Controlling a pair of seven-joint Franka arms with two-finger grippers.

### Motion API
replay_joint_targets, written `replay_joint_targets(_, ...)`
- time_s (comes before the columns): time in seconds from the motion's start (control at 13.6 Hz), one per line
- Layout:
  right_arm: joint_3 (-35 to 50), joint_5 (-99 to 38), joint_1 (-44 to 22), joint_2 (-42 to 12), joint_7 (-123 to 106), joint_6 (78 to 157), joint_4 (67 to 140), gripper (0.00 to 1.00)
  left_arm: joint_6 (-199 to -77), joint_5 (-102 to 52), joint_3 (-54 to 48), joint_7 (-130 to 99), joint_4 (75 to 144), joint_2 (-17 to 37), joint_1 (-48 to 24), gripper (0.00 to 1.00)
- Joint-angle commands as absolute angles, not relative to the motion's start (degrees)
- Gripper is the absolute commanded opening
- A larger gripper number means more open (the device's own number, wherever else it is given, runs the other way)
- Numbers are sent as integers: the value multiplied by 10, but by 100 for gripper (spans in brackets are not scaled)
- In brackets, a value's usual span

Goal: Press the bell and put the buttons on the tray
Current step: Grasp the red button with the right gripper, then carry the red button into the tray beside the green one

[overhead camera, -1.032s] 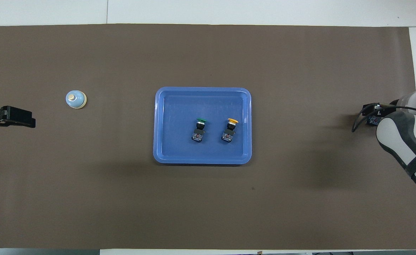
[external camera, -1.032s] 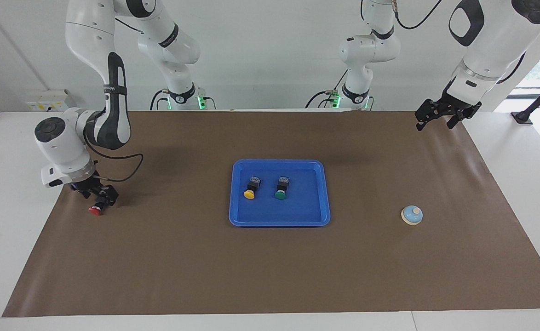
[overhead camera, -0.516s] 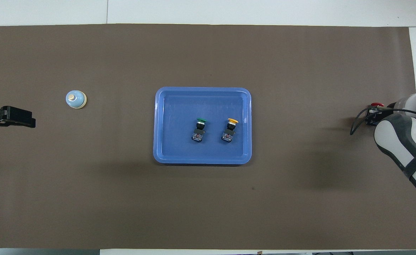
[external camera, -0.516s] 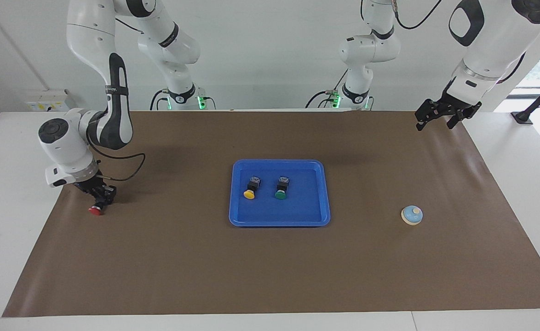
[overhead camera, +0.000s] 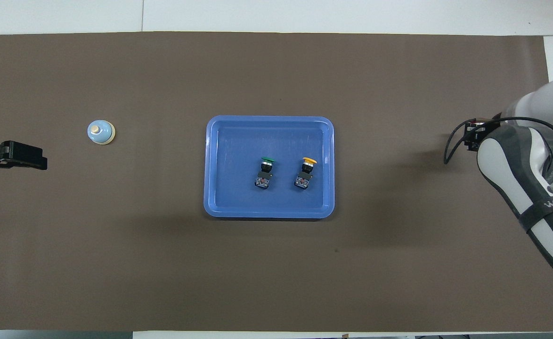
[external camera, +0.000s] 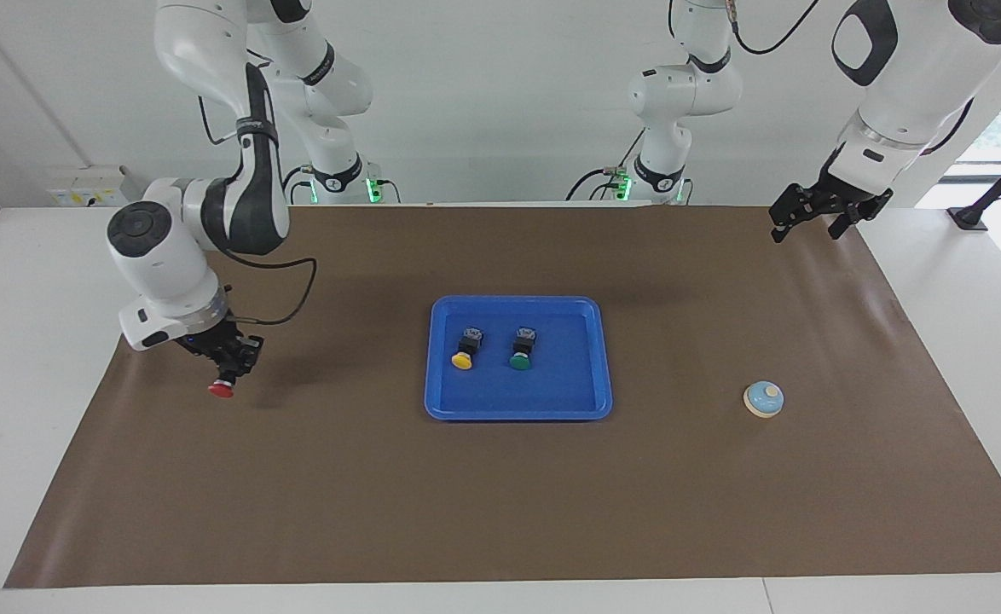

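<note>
My right gripper (external camera: 228, 373) is shut on the black body of the red button (external camera: 221, 390) and holds it just above the brown mat, toward the right arm's end of the table. In the overhead view the right arm hides that button. The blue tray (external camera: 517, 413) lies mid-table (overhead camera: 269, 214). The yellow button (external camera: 464, 352) and the green button (external camera: 521, 351) lie in it on their sides. The light-blue bell (external camera: 763, 399) stands on the mat toward the left arm's end (overhead camera: 101, 132). My left gripper (external camera: 807, 223) waits open and raised over the middle of that end of the mat.
The brown mat (external camera: 500, 495) covers most of the white table. A black cable (external camera: 292, 298) loops off the right wrist. The arm bases stand at the robots' edge of the table.
My right gripper has lifted the red button off the mat and carried it toward the tray. The left arm, the bell and the two buttons in the tray have not moved.
</note>
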State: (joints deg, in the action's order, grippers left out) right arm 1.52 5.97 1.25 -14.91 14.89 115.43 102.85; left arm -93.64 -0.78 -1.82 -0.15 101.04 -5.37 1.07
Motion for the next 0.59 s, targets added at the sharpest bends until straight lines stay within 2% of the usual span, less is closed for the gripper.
replay_joint_targets(0.0, 15, 47, -75, -181, 258, 1081, 944, 0, -934, -8, -18, -6, 1015, -61, 11, 100)
replay_joint_targets(0.29, 15, 4, -214, -195, 394, 1061, 904, 0, -934, -8, -18, -6, 1015, -61, 11, 100)
replay_joint_targets(0.52, 15, -21, -294, -269, 490, 1057, 805, 0, -934, -8, -18, -6, 1015, -61, 11, 100)
